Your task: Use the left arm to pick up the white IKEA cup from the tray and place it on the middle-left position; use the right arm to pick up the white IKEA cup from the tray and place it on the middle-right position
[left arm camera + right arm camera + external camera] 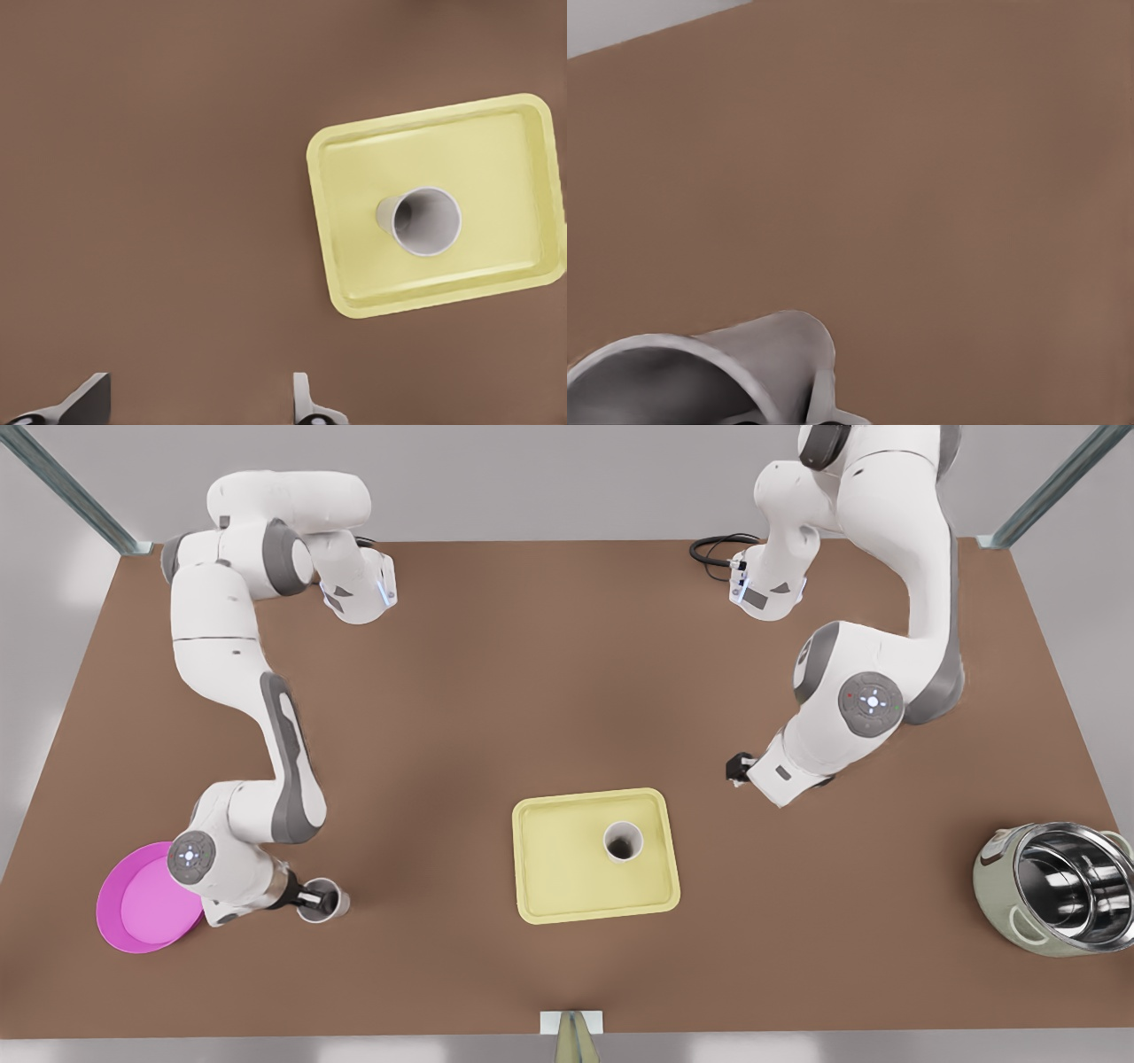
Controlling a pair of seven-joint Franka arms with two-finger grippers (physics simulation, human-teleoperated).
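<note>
A white cup [623, 841] stands upright on the pale yellow tray [567, 868] near the table's front middle. The left wrist view looks down on that cup [427, 221] and the tray [505, 159]. My left gripper [736, 766] [197, 391] hangs open beside the tray on the front view's right, with nothing between its fingers. A second white cup [319, 902] [744, 363] is at the front view's left, beside the pink dish. My right gripper [310, 896] is shut on its rim. Whether this cup touches the table I cannot tell.
A round pink dish [142, 903] lies under the right arm's wrist at the front view's left. A pale green cooker with a steel bowl [1059, 886] stands at the front view's right. A black cable [716, 549] lies by the far edge. Brown tabletop [496, 691] stretches between the arms.
</note>
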